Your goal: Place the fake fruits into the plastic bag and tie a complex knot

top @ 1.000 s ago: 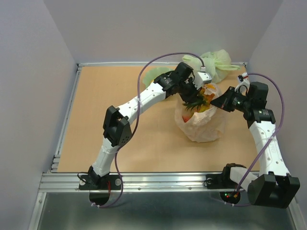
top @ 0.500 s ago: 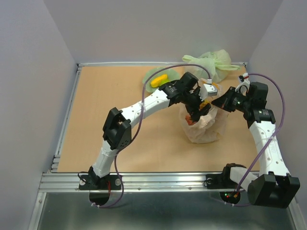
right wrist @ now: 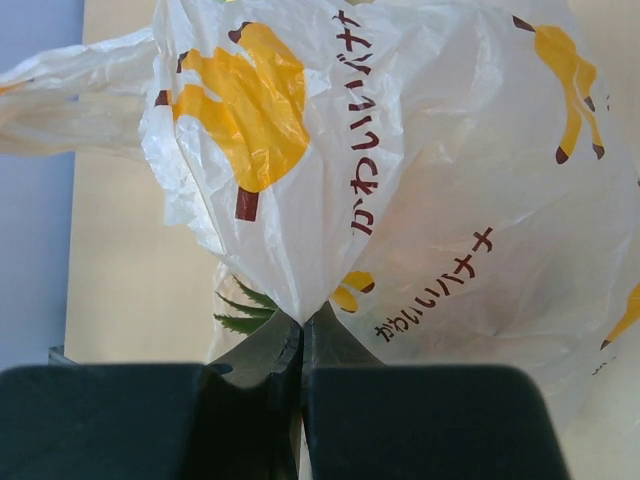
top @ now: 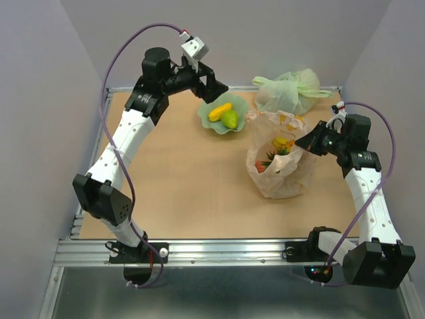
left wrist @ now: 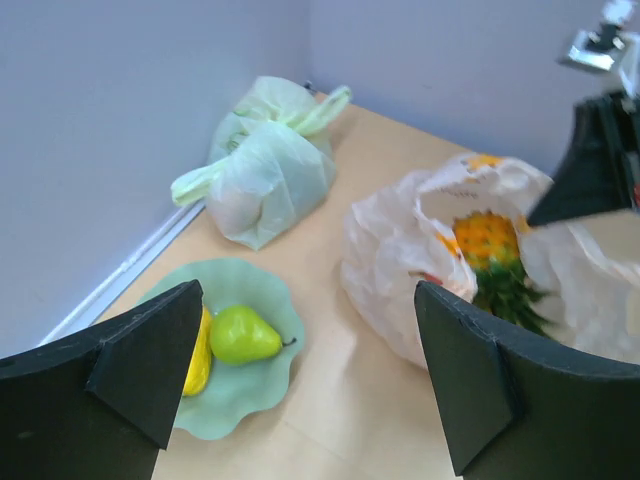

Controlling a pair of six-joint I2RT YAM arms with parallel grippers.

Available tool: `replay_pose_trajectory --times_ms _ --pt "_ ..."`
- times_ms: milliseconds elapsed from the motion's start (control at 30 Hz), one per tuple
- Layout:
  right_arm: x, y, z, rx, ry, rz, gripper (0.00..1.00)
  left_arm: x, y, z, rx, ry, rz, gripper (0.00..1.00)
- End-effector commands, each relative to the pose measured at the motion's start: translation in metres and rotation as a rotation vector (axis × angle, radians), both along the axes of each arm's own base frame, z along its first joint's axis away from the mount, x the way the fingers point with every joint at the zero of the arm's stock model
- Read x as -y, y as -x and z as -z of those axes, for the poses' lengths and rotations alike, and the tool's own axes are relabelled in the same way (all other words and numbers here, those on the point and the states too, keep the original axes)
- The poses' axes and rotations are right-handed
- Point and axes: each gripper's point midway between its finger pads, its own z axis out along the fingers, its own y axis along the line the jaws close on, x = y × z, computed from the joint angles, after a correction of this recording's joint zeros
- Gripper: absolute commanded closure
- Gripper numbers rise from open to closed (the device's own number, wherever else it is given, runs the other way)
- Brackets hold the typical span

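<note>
Crinkly translucent film is bunching between the shut fingers of your right gripper, which is pinching the rim of the plastic bag standing right of mid-table. You are sitting partway through: a spiky orange pineapple and a red fruit are lying inside, while a yellow corn cob and glossy green pear are waiting in the scalloped bowl. Your left gripper is hovering raised near that bowl, spread wide and carrying nothing. The knot is awaiting tying.
</note>
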Motion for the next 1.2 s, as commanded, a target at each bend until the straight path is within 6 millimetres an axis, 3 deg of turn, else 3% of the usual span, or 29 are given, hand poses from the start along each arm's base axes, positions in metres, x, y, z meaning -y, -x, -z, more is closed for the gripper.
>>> replay_pose_trajectory --times_ms 0,200,233,300,333,500,533,633,900,1167 --pt "0.005 -0.003 0.005 0.014 0.046 0.012 1.0 0.007 -0.061 0.074 -0.219 -0.005 -0.222 0.01" --pt "0.007 -0.004 0.008 0.003 0.049 0.018 1.0 0.007 -0.106 0.128 -0.384 0.015 -0.441 0.01" --pt "0.007 -0.004 0.009 -0.001 0.049 0.02 1.0 0.01 -0.113 0.148 -0.418 -0.005 -0.477 0.01" --pt "0.007 -0.004 0.011 -0.007 0.046 0.025 1.0 0.013 -0.124 0.155 -0.429 -0.011 -0.559 0.01" --pt "0.007 -0.005 0.011 -0.009 0.046 0.025 1.0 0.018 -0.126 0.174 -0.471 -0.023 -0.577 0.01" --pt "0.007 -0.005 0.011 -0.009 0.046 0.021 1.0 0.022 -0.143 0.207 -0.517 -0.012 -0.644 0.01" --pt "0.007 -0.005 0.011 -0.011 0.047 0.022 1.0 0.025 -0.145 0.22 -0.539 -0.022 -0.647 0.01" --pt "0.007 -0.005 0.012 -0.011 0.049 0.017 0.99 0.029 -0.151 0.236 -0.574 -0.018 -0.66 0.01" --pt "0.006 -0.006 0.014 -0.02 0.047 0.012 1.0 0.049 -0.152 0.248 -0.574 -0.02 -0.628 0.01" --pt "0.006 -0.004 0.017 -0.026 0.047 0.008 1.0 0.054 -0.149 0.283 -0.606 -0.068 -0.658 0.01"
